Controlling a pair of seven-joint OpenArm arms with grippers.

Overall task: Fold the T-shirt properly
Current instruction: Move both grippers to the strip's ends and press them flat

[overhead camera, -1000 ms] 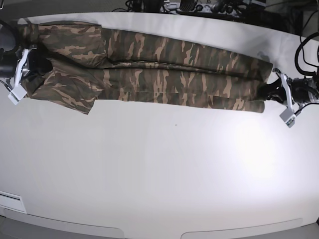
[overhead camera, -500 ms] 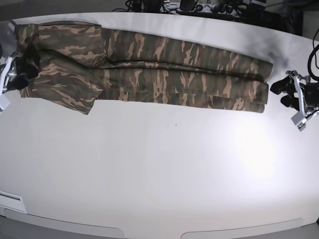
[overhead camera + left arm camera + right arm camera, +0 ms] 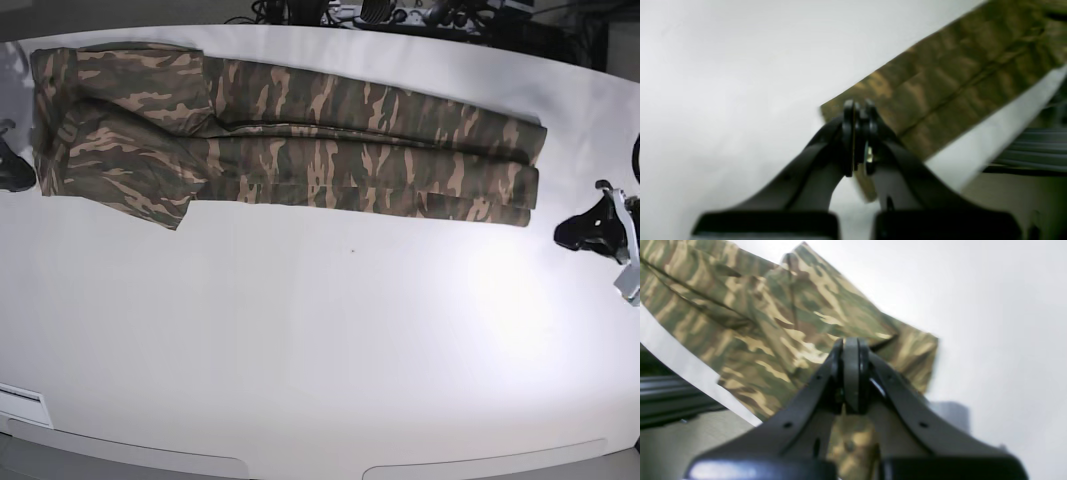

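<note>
The T-shirt (image 3: pixel 290 155) lies as a long narrow band across the far side of the table (image 3: pixel 320 340), long axis running side to side. Each end sits just beside one claw: right gripper (image 3: pixel 851 373) and left gripper (image 3: pixel 858 133), both pinched shut, empty.

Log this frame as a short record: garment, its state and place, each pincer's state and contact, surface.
garment: camouflage T-shirt
state: folded into a long narrow band, sleeves bunched at the base view's left end
place: far half of the white table, lying flat
left pincer: shut, holding nothing, clear of the shirt's hem end
right pincer: shut, holding nothing, off the sleeve end, mostly out of the base view
contact: neither pincer touches the cloth in the base view
fold stage: lengthwise folds done, crosswise fold not yet done
</note>
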